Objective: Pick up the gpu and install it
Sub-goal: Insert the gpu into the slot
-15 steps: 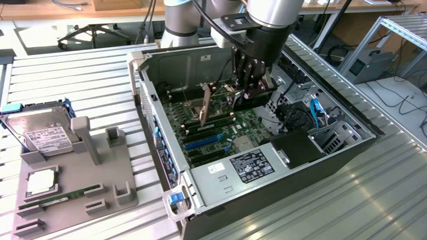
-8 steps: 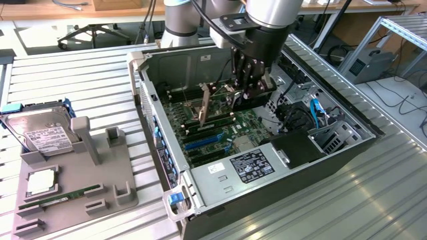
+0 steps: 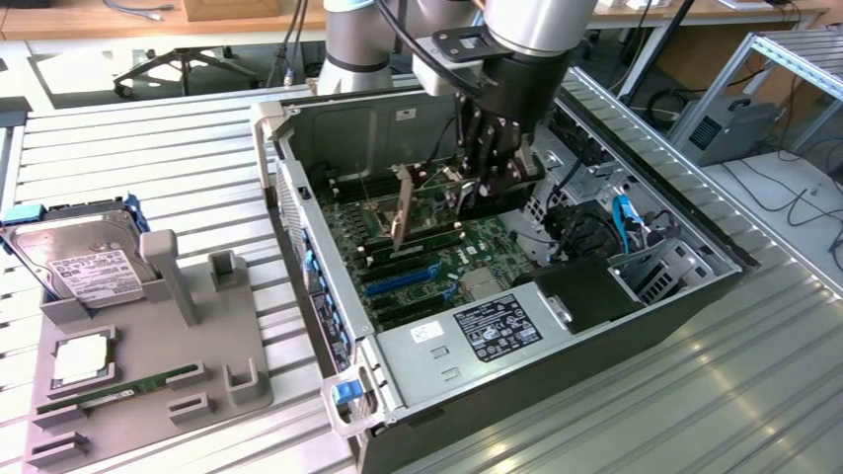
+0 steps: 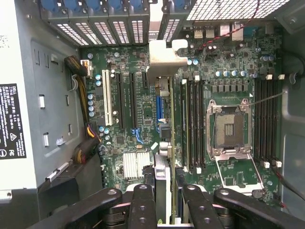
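The gpu (image 3: pixel 403 209) hangs inside the open computer case (image 3: pixel 303 257), above the green motherboard (image 3: pixel 435 262), with its pale metal bracket toward the case's rear wall. My gripper (image 3: pixel 484 178) reaches down into the case and is shut on the card. In the wrist view the gpu (image 4: pixel 163 169) appears edge-on between my black fingers (image 4: pixel 143 205), and its bracket (image 4: pixel 164 59) lies near the rear slot openings. My gripper (image 4: pixel 164 195) holds the card over the blue expansion slot (image 4: pixel 159 107). I cannot tell whether the card's edge touches the slot.
A silver hard drive (image 3: pixel 79 262) rests at the exterior view's left on a grey fixture (image 3: pixel 145 395) that also holds a processor (image 3: pixel 82 360) and a green memory stick (image 3: pixel 118 387). The power supply (image 3: pixel 495 331), cables (image 3: pixel 586 232), memory slots (image 4: pixel 193 124) and CPU socket (image 4: pixel 231 129) crowd the case.
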`<state>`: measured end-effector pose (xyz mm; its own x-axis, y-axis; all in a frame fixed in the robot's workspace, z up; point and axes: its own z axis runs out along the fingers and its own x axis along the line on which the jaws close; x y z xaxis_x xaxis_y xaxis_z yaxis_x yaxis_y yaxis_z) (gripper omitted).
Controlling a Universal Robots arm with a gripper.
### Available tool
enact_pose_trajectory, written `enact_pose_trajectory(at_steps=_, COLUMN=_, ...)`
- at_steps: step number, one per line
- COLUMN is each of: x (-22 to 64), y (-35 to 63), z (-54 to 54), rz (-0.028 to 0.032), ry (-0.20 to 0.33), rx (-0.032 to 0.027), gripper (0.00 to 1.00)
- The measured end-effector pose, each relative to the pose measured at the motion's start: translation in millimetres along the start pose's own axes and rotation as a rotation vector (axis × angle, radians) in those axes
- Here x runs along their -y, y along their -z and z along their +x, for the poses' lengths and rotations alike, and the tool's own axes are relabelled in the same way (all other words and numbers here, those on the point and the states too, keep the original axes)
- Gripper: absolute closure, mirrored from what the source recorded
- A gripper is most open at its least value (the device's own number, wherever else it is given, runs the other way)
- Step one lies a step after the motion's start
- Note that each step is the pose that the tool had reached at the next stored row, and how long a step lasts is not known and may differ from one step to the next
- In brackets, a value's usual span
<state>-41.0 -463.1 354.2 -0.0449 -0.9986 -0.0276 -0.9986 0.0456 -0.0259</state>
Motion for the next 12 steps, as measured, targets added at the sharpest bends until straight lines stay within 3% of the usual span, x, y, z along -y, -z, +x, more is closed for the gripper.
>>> enact_pose_trajectory(at_steps=12, x=-6.0, y=-3.6, z=0.6, rz=0.0001, ry=0.000, rx=0.0002, gripper=0.73)
